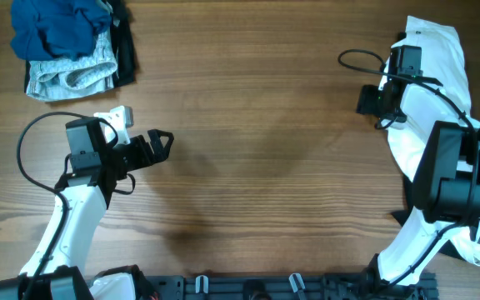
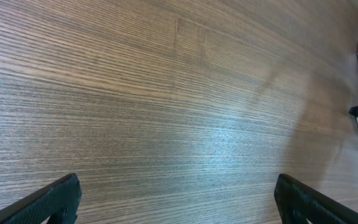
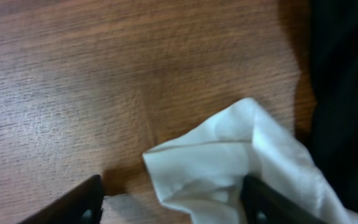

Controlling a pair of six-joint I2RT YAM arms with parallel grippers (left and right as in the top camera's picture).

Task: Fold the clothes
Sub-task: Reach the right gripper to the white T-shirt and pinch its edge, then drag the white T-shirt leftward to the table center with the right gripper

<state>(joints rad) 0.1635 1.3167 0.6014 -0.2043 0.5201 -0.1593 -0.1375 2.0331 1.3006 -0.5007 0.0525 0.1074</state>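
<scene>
The wooden table [image 1: 265, 175] carries the white shirt [image 1: 440, 50], crumpled beneath and behind the right gripper [image 3: 171, 190]. One fabric corner lies between that gripper's widely spread fingers and is not clamped. A stack of garments [image 1: 65, 46] sits behind and to one side of the left gripper [image 2: 178, 186], which is fully spread over bare wood and holds nothing.

No legible text, labels or nos. anywhere — nothing readable.

Two grippers [image 1: 161, 144] [image 1: 373, 104], one shirt [image 1: 437, 75], one pile [image 1: 67, 46]
</scene>
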